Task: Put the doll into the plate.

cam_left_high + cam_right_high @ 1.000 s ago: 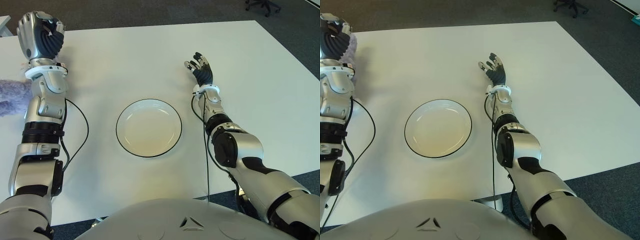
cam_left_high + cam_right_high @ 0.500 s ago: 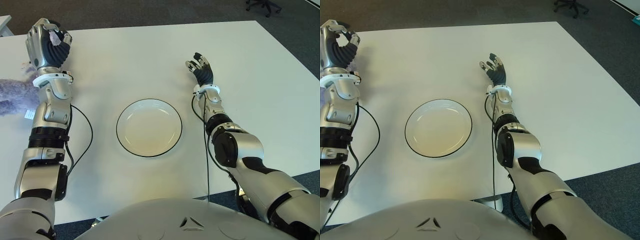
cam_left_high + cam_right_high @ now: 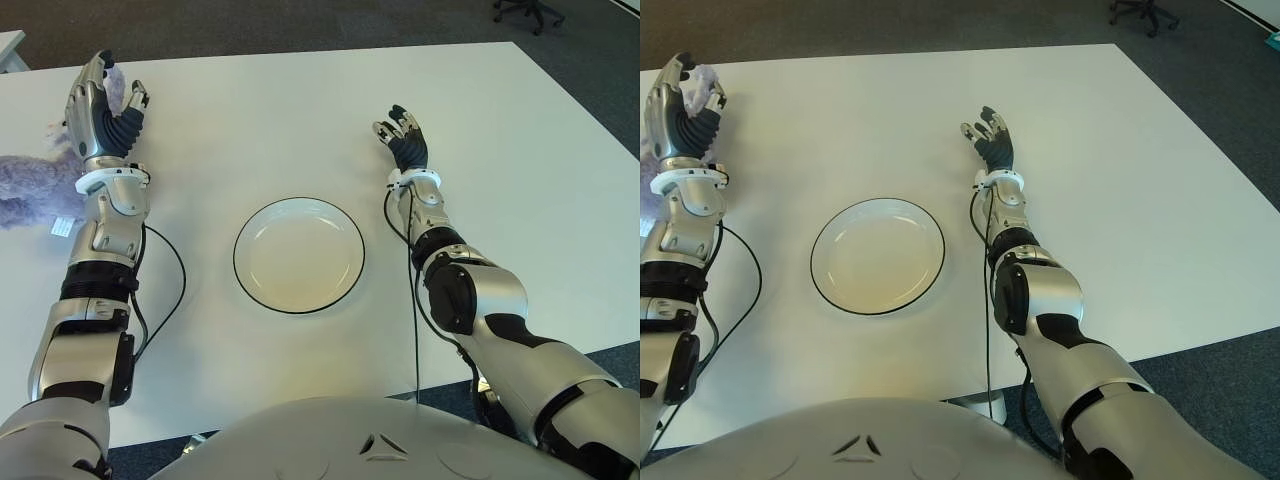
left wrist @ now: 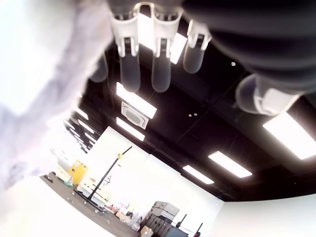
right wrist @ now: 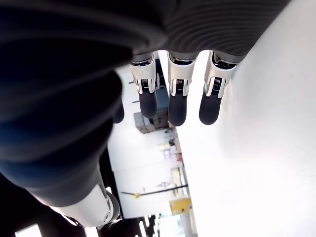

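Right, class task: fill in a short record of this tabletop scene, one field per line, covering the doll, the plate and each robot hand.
doll: purple plush, at the table's left edge, outside the plate
plate: white with dark rim, mid-table, nothing in it
left hand: fingers open, raised beside the doll, not grasping it
right hand: open, holds nothing, right of the plate
task status: doll not yet picked up

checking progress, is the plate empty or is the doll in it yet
Empty. The plate shows only its bare white inside; the purple doll lies at the table's left edge beside the left hand.
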Action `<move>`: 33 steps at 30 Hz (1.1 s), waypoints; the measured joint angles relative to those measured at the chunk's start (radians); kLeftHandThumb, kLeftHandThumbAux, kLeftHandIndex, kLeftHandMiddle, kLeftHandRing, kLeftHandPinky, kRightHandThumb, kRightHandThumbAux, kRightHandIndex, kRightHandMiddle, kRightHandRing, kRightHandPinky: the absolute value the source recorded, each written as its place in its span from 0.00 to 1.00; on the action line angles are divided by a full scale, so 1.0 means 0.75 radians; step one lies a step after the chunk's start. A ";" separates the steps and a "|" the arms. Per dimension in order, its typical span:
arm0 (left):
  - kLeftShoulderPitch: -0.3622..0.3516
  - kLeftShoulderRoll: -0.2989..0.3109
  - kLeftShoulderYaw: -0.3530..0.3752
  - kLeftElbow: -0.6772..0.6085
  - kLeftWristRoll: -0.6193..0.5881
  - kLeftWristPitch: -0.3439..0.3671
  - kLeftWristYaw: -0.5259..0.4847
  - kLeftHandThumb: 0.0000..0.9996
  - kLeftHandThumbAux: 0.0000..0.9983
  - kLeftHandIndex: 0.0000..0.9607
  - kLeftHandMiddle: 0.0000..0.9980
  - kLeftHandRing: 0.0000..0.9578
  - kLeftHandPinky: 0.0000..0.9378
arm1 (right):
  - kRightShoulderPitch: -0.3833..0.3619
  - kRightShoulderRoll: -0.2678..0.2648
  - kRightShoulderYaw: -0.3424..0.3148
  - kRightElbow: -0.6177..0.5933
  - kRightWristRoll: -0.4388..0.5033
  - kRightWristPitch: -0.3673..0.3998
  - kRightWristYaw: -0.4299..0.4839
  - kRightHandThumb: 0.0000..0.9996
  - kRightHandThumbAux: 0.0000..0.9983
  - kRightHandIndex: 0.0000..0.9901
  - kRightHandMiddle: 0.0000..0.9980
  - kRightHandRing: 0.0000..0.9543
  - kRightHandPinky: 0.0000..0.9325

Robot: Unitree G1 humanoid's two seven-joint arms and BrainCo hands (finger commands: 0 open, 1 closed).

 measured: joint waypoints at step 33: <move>0.062 -0.060 -0.019 0.168 -0.012 -0.116 0.139 0.47 0.29 0.06 0.07 0.06 0.06 | -0.001 -0.022 0.034 0.005 -0.022 0.009 -0.012 0.34 0.83 0.12 0.11 0.12 0.15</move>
